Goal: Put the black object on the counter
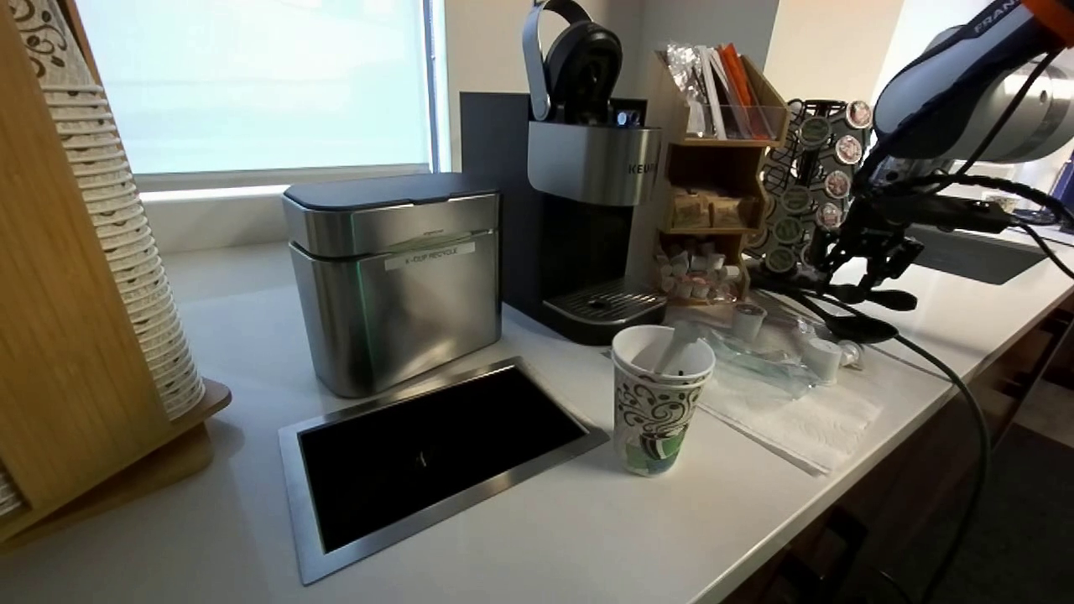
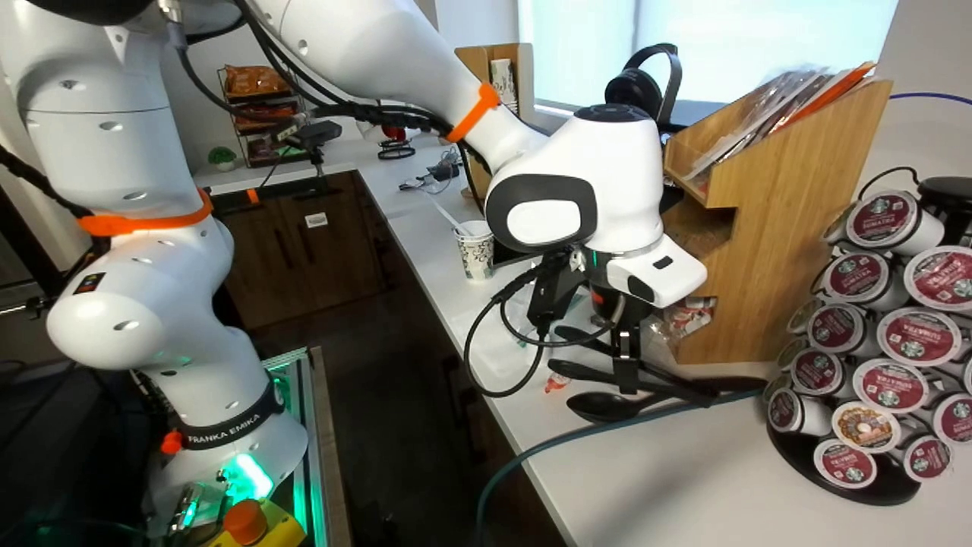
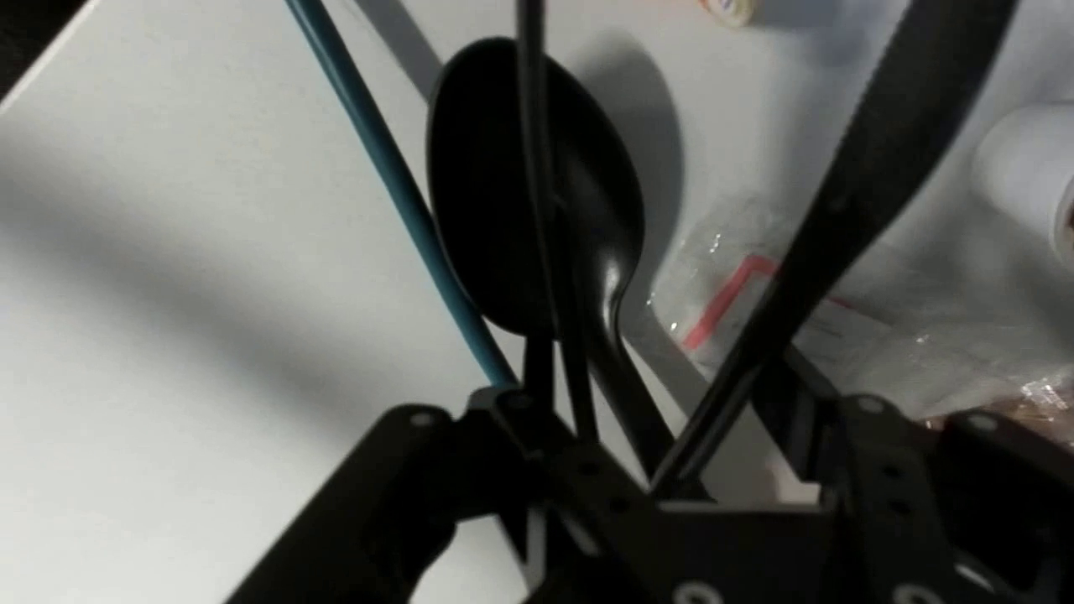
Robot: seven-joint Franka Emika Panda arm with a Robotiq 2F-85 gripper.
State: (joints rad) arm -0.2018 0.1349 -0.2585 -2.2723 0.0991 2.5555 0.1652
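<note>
The counter (image 1: 654, 537) is long and white; it also shows in an exterior view (image 2: 683, 479). The black object (image 3: 873, 159) looks like two slim arms meeting near my fingers, perhaps tongs. It shows in both exterior views, its ends here (image 1: 894, 299) and here (image 2: 581, 371). I see no orange-red edge on it. My gripper (image 1: 857, 281) has its fingers apart with the two arms between them and is still opening, low over the counter. In the wrist view, the gripper (image 3: 659, 394) hides where the arms meet. The object seems tilted and raised.
A large black spoon (image 3: 495, 184) lies on the counter under my gripper, beside a blue-green cable (image 3: 394, 184). Plastic wrap and pods lie close by. A paper cup (image 1: 659, 419), coffee machine (image 1: 596, 168), wooden rack (image 2: 790, 251) and pod tower (image 2: 885, 334) stand around.
</note>
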